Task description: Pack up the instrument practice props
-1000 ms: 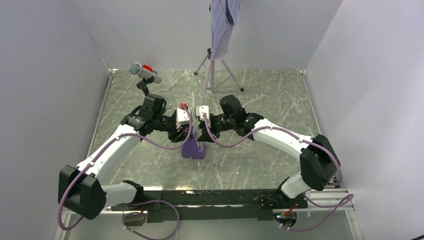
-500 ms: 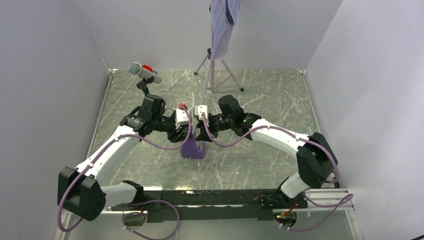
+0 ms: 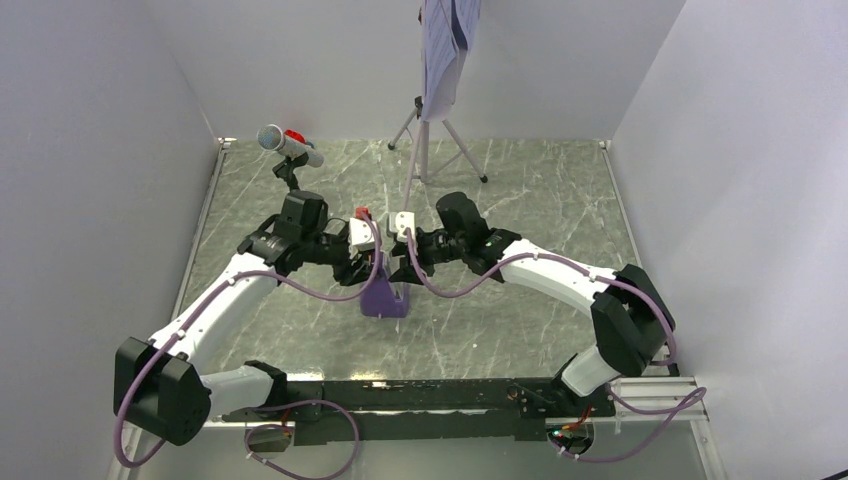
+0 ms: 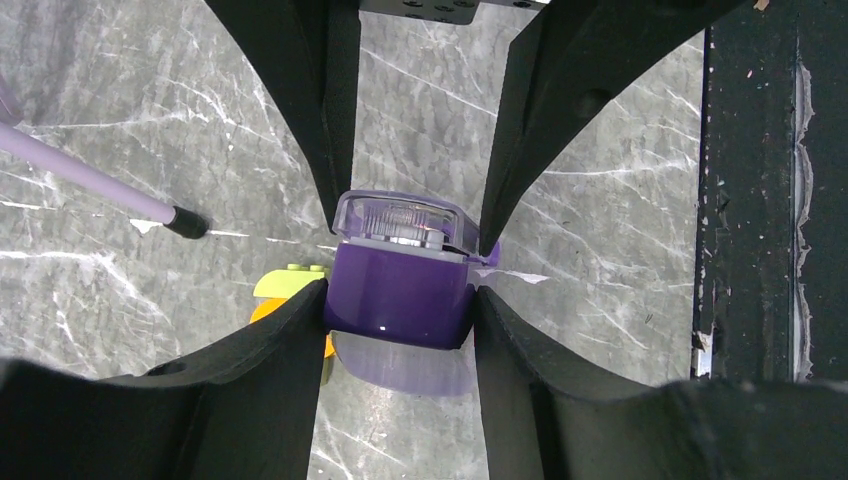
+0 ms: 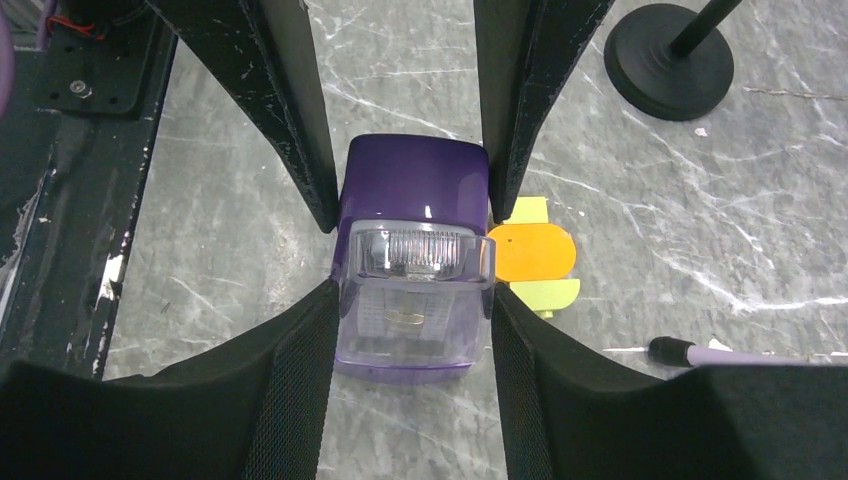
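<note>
The purple wedge metronome (image 3: 385, 298) stands mid-table with both grippers on it from opposite sides. In the left wrist view my left gripper (image 4: 400, 302) presses its fingers against the metronome (image 4: 400, 290) on both flanks. My right gripper (image 5: 412, 300) clamps the clear-fronted metronome (image 5: 415, 180) the same way. The small orange-and-yellow-green block (image 5: 535, 255) lies right beside the metronome. At the back stands the grey music stand (image 3: 425, 140) carrying white sheet-music pages (image 3: 442, 50). The silver microphone (image 3: 288, 143) is back left on its stand.
The microphone's black round base (image 5: 670, 60) sits just beyond the block. A music stand leg with a black tip (image 4: 90, 180) reaches toward the metronome. White walls close in the table on three sides, and a black rail (image 3: 420, 395) runs along the near edge.
Both arms have edged slightly to the left. Both grips on the metronome look the same as before.
</note>
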You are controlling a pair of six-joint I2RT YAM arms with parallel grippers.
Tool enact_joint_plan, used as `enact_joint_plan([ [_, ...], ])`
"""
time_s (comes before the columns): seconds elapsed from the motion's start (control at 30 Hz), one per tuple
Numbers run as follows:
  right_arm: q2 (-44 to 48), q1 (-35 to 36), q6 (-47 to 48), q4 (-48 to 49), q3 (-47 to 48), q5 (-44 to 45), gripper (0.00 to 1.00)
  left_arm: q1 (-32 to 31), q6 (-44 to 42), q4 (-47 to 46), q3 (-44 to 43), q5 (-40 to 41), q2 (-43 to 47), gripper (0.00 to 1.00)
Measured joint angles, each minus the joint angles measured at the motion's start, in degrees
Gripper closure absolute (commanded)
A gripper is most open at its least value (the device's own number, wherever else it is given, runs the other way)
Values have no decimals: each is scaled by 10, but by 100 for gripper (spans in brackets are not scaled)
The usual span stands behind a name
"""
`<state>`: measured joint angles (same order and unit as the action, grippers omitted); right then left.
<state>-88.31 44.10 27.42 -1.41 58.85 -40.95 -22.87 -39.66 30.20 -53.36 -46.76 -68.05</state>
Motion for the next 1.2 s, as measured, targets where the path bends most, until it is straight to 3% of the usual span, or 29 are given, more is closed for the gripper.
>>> enact_joint_plan([
  [0.3,-35,1,-25,7,24,0,100,19,38,-30,19,-14,8,99],
  [0.7,-28,3,-100,130,-33,4,100,48,102,-111,72,-50,34,99],
  [1.2,-8,13,-91,102,-34,22,100,45,68,-75,60,-48,35,99],
])
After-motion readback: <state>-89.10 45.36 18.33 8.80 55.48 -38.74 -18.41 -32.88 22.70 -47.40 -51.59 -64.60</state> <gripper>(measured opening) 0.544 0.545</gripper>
